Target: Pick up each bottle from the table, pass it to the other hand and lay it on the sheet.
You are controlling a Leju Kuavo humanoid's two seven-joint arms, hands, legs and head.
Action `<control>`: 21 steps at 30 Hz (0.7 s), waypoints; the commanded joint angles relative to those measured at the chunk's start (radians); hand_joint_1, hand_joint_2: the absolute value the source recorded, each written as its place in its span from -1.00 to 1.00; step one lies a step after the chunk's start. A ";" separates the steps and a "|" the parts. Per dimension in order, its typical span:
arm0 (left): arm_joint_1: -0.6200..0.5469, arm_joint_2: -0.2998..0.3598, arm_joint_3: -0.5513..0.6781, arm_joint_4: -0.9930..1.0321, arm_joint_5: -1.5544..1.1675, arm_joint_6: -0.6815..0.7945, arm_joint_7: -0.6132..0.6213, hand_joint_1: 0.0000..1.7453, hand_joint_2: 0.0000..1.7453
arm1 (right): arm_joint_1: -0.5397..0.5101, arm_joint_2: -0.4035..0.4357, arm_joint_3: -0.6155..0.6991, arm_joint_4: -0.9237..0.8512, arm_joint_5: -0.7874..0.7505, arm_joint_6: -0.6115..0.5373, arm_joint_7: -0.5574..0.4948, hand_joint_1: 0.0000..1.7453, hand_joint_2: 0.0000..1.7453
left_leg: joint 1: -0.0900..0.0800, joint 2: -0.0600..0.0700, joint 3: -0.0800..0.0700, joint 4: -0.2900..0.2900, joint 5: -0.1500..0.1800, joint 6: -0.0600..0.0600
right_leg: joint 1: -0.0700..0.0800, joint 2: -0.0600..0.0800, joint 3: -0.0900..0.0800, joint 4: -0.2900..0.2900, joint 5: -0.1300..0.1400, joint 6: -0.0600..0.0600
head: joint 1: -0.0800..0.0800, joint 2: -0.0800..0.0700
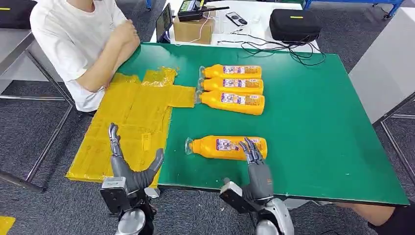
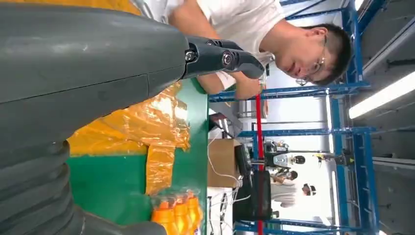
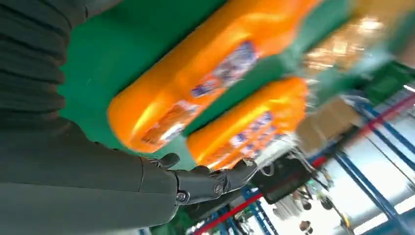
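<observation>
So the right hand [image 1: 253, 155] is reaching over the near bottle [image 1: 226, 147], fingers spread above its base end and nothing gripped yet; whether the fingertips actually touch the plastic I can't tell, the wrist picture is too blurry. The left hand [image 1: 128, 164] is wide open too, empty, palm facing right over the near edge of the yellow sheet [image 1: 125, 122], looks like it's waiting for the handoff.

The bottle lies on its side on the green table [image 1: 318, 137], cap pointing toward the sheet; three more bottles [image 1: 231, 90] lie side by side farther back, just beside the sheet's far corner; a person [image 1: 83, 44] leans on the table at the far left.

My guess on handling: full of orange drink, so some weight; smooth rounded plastic, likely slick and happy to roll; fairly stiff but would dent if crushed. I'd wrap the fingers around the labelled middle, not the tapering neck; that leaves the cap end free for the other hand.
</observation>
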 commanded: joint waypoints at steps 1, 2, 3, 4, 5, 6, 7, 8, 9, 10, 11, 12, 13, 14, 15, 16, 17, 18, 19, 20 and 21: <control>-0.009 0.040 -0.012 0.010 0.010 -0.001 0.005 -1.00 1.00 | -0.114 -0.047 -0.022 0.146 0.036 0.018 0.023 -1.00 1.00 | 0.000 0.002 0.005 -0.001 -0.002 -0.001 | 0.001 0.002 0.004 -0.001 -0.001 -0.002 | 0.000 0.000; -0.009 0.040 -0.012 0.010 0.010 -0.001 0.005 -1.00 1.00 | -0.114 -0.047 -0.022 0.146 0.036 0.018 0.023 -1.00 1.00 | 0.000 0.002 0.003 -0.001 -0.001 -0.001 | 0.001 0.001 0.003 -0.001 -0.001 -0.001 | 0.000 0.000; -0.009 0.040 -0.012 0.009 0.010 -0.001 0.005 -1.00 1.00 | -0.112 -0.047 -0.021 0.146 0.038 0.017 0.024 -1.00 1.00 | 0.001 0.003 0.006 -0.001 -0.002 -0.001 | 0.001 0.002 0.005 -0.001 -0.002 -0.003 | 0.000 0.000; -0.009 0.040 -0.012 0.009 0.010 -0.001 0.005 -1.00 1.00 | -0.112 -0.047 -0.021 0.146 0.038 0.017 0.024 -1.00 1.00 | 0.001 0.002 0.005 -0.001 -0.002 -0.001 | 0.001 0.001 0.004 -0.001 -0.001 -0.002 | 0.000 0.000; -0.015 0.044 -0.015 0.026 0.014 -0.003 0.005 -1.00 1.00 | -0.137 -0.058 -0.008 0.171 0.063 0.026 0.041 -1.00 1.00 | 0.001 0.002 0.007 -0.001 -0.002 -0.002 | 0.001 0.001 0.006 -0.001 -0.002 -0.003 | 0.000 0.000; -0.021 0.045 -0.016 0.032 0.016 -0.005 0.005 -1.00 1.00 | -0.171 -0.064 0.001 0.205 0.062 0.043 0.042 -1.00 1.00 | 0.001 0.002 0.004 -0.001 -0.001 -0.001 | 0.001 0.001 0.004 -0.001 -0.001 -0.002 | 0.000 0.000; -0.030 0.046 -0.019 0.039 0.017 -0.010 0.005 -1.00 1.00 | -0.215 -0.066 0.010 0.249 0.063 0.060 0.048 -1.00 1.00 | 0.001 0.002 0.003 -0.001 -0.001 -0.001 | 0.001 0.002 0.002 -0.001 0.000 -0.001 | 0.000 0.000; -0.044 0.045 -0.018 0.050 0.016 -0.015 0.005 -1.00 1.00 | -0.276 -0.062 0.023 0.309 0.062 0.085 0.053 -1.00 1.00 | 0.000 0.004 0.006 -0.001 -0.002 -0.001 | 0.001 0.003 0.004 -0.001 -0.001 -0.002 | 0.000 0.000; -0.054 0.043 -0.016 0.055 0.015 -0.019 0.005 -1.00 1.00 | -0.323 -0.055 0.038 0.356 0.060 0.104 0.057 -1.00 1.00 | 0.000 0.005 0.003 -0.001 -0.001 -0.001 | 0.000 0.005 0.001 0.000 0.001 -0.001 | 0.000 0.000; -0.065 0.040 -0.012 0.066 0.011 -0.026 0.005 -1.00 1.00 | -0.369 -0.047 0.056 0.406 0.074 0.122 0.071 -1.00 1.00 | 0.000 0.007 0.005 -0.001 -0.002 -0.001 | 0.000 0.006 0.003 0.000 0.000 -0.002 | 0.000 0.000; -0.072 0.036 -0.007 0.070 0.010 -0.030 0.005 -1.00 1.00 | -0.403 -0.032 0.073 0.438 0.091 0.132 0.081 -1.00 1.00 | 0.000 0.007 0.003 0.000 -0.001 -0.001 | 0.000 0.006 0.001 0.000 0.001 -0.002 | 0.000 0.000; -0.079 0.034 -0.004 0.077 0.010 -0.035 0.005 -1.00 1.00 | -0.440 -0.015 0.088 0.495 0.102 0.142 0.090 -1.00 1.00 | 0.000 0.007 0.002 0.000 0.000 -0.001 | 0.000 0.006 0.000 0.000 0.001 -0.001 | 0.000 0.000; -0.082 0.033 -0.001 0.079 0.008 -0.040 0.005 -1.00 1.00 | -0.466 -0.003 0.111 0.528 0.129 0.137 0.108 -1.00 1.00 | 0.000 0.009 0.004 0.000 -0.001 -0.001 | 0.001 0.007 0.002 0.000 0.002 -0.002 | 0.000 0.000; -0.081 0.033 0.000 0.073 0.006 -0.044 0.005 -1.00 1.00 | -0.481 0.009 0.129 0.547 0.148 0.129 0.125 -1.00 1.00 | 0.000 0.008 0.004 -0.001 0.000 -0.001 | 0.001 0.007 0.001 0.000 0.002 -0.002 | 0.000 0.000; -0.076 0.033 0.002 0.061 0.003 -0.043 0.005 -1.00 1.00 | -0.490 0.021 0.152 0.552 0.172 0.135 0.143 -1.00 1.00 | 0.001 0.007 0.003 -0.001 0.001 0.000 | 0.001 0.006 0.001 0.000 0.002 -0.001 | 0.000 0.000; -0.067 0.034 0.005 0.045 0.000 -0.041 0.005 -1.00 1.00 | -0.493 0.028 0.170 0.552 0.194 0.141 0.170 -1.00 1.00 | 0.001 0.008 0.005 -0.001 0.000 -0.001 | 0.001 0.007 0.002 0.000 0.002 -0.001 | 0.000 0.000; -0.057 0.037 0.010 0.028 -0.007 -0.039 0.008 -1.00 1.00 | -0.498 0.030 0.190 0.549 0.218 0.165 0.204 -1.00 1.00 | 0.001 0.007 0.003 0.000 0.001 0.000 | 0.001 0.006 0.001 0.000 0.002 0.000 | 0.000 0.000; -0.050 0.037 0.016 0.016 -0.015 -0.041 0.016 -1.00 1.00 | -0.501 0.025 0.204 0.543 0.228 0.190 0.236 -1.00 1.00 | 0.001 0.009 0.006 0.000 0.000 -0.001 | 0.001 0.008 0.003 0.001 0.001 -0.002 | 0.000 0.000; -0.043 0.036 0.022 0.008 -0.019 -0.043 0.021 -1.00 1.00 | -0.510 0.020 0.217 0.553 0.248 0.207 0.268 -1.00 1.00 | 0.001 0.008 0.005 0.000 0.000 -0.001 | 0.001 0.006 0.003 0.001 0.001 -0.001 | 0.000 0.000; -0.038 0.035 0.029 0.003 -0.024 -0.047 0.025 -1.00 1.00 | -0.519 0.018 0.220 0.564 0.251 0.218 0.283 -1.00 1.00 | 0.001 0.006 0.003 -0.001 0.001 0.000 | 0.001 0.004 0.001 0.000 0.002 0.000 | 0.000 0.000; -0.036 0.035 0.032 0.003 -0.025 -0.049 0.026 -1.00 1.00 | -0.524 0.015 0.218 0.572 0.249 0.215 0.280 -1.00 1.00 | 0.001 0.005 0.003 -0.001 0.001 0.000 | 0.001 0.004 0.001 0.000 0.002 0.001 | 0.000 0.000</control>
